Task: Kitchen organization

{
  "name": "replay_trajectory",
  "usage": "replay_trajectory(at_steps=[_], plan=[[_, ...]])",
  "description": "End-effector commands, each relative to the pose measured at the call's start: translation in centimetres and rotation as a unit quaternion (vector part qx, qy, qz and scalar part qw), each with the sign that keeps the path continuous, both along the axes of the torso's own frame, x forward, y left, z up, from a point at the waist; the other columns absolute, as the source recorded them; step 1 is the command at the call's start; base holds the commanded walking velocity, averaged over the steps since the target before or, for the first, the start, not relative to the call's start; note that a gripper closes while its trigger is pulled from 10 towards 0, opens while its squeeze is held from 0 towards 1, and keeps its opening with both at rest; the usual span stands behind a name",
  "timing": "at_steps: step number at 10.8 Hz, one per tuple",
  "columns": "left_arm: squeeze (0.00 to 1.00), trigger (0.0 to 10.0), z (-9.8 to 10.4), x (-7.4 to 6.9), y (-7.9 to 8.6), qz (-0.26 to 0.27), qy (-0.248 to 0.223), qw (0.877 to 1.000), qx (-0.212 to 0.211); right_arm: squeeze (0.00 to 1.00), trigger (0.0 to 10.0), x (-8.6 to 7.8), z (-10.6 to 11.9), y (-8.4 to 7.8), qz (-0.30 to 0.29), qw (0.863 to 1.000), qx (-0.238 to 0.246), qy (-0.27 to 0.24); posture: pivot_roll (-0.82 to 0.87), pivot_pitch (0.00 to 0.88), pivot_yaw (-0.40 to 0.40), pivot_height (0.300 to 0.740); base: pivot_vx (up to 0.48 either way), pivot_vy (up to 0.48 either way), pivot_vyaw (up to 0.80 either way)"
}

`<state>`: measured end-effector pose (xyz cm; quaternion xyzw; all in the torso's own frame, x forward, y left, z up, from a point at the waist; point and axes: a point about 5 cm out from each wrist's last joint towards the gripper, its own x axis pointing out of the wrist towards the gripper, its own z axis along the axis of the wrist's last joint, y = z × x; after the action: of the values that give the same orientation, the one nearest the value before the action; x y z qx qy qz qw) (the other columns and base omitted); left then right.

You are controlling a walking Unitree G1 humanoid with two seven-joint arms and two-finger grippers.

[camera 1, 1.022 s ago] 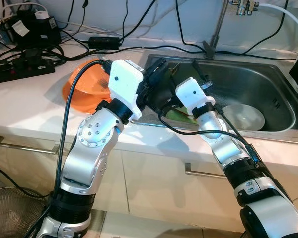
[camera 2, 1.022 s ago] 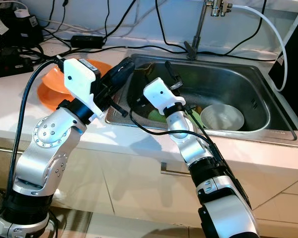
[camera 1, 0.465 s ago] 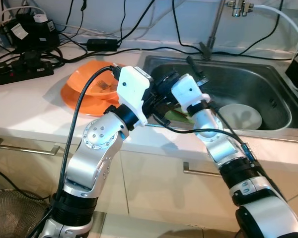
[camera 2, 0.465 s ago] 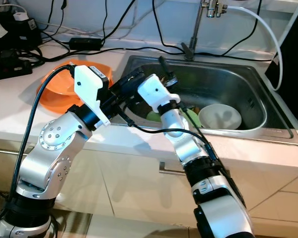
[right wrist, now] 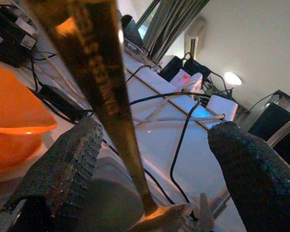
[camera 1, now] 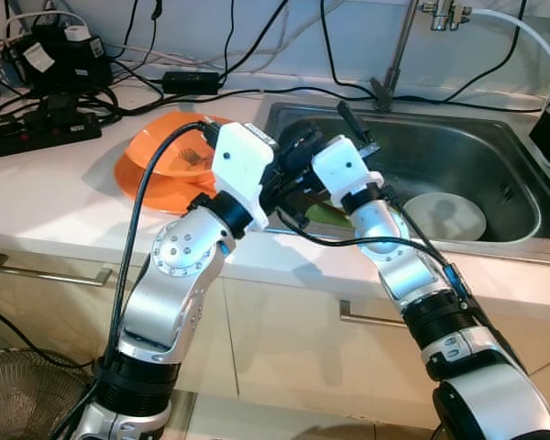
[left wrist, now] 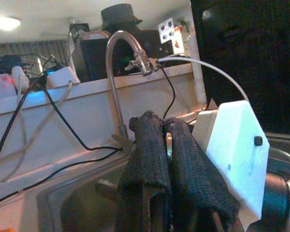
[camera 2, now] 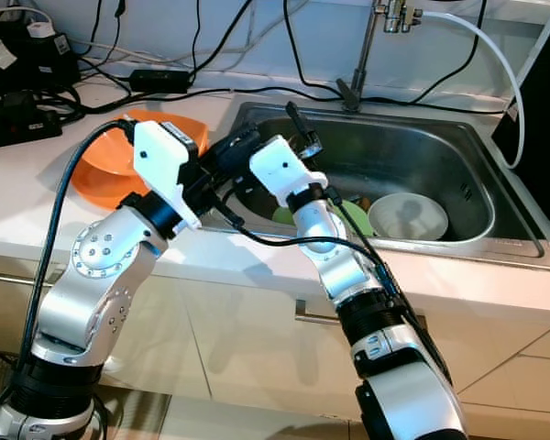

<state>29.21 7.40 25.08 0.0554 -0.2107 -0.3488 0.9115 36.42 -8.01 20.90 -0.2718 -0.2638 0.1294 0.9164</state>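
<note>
The two eye views look down from the head at the same sink (camera 1: pixel 495 165) and counter (camera 1: pixel 55 197), while each wrist view sits low and close, looking along its black fingers (left wrist: pixel 157 159) toward the back wall.

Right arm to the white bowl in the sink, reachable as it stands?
Probably yes. The bowl sits uncovered on the sink floor to the right of the right end effector, with nothing between them. The end effector is raised and would need to turn down toward it.
</note>
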Motion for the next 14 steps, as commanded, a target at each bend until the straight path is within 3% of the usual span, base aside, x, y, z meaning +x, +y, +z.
replay_trajectory(at_steps=[1,3,4,5,14], plan=[[0.00,10.0,0.51,-0.16,0.07,0.004,-0.006,1.000,-0.003,0.00,10.0,-0.22,0.33,0.12,0.010,1.000,0.006,-0.007,0.23,0.032,0.011,0.740,0.000,0.000,0.00],[0.00,10.0,0.52,0.05,-0.08,0.005,0.003,1.000,-0.002,0.00,10.0,-0.34,0.48,0.13,0.013,1.000,0.011,-0.011,0.23,0.036,0.012,0.740,0.000,0.000,0.00],[0.00,10.0,0.48,0.15,-0.12,0.003,0.005,1.000,-0.003,0.00,8.7,-0.35,0.49,0.15,0.014,1.000,0.012,-0.012,0.23,0.038,0.013,0.740,0.000,0.000,0.00],[0.00,10.0,0.50,0.20,-0.07,0.003,0.005,1.000,-0.003,0.00,0.0,-0.38,0.52,0.11,0.013,1.000,0.014,-0.014,0.23,0.037,0.014,0.740,0.000,0.000,0.00],[0.00,10.0,0.80,0.34,0.21,0.008,0.019,0.999,-0.029,0.00,0.0,-0.34,0.09,-0.29,0.008,1.000,0.021,-0.006,0.23,0.038,0.018,0.740,0.000,0.000,0.00]])
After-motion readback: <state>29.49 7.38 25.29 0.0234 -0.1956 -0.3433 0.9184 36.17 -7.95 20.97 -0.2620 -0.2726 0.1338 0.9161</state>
